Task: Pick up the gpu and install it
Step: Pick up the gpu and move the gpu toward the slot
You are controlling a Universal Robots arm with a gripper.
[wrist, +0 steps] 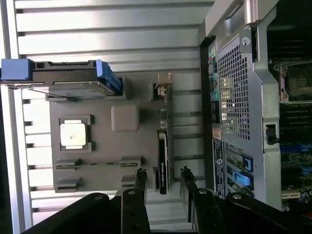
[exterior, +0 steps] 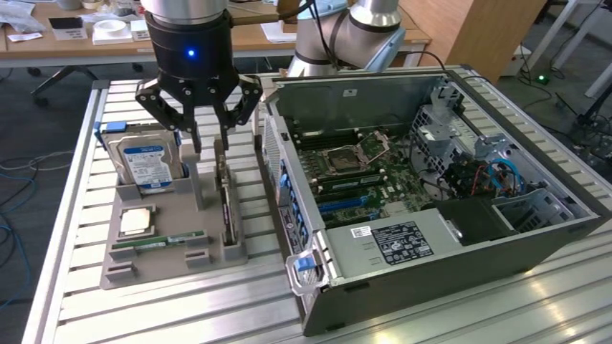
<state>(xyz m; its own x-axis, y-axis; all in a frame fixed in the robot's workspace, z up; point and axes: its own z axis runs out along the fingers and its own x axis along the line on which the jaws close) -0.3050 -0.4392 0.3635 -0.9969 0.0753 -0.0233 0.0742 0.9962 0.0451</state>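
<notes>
Overhead, the spread pincer [exterior: 212, 141] hangs over the gpu [exterior: 226, 208]; the hard drive label [exterior: 148, 166] is visible in the exterior view.

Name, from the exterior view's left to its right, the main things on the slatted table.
hard drive → gpu, standing on edge in the grey holder → computer case, lying with its side open
</notes>
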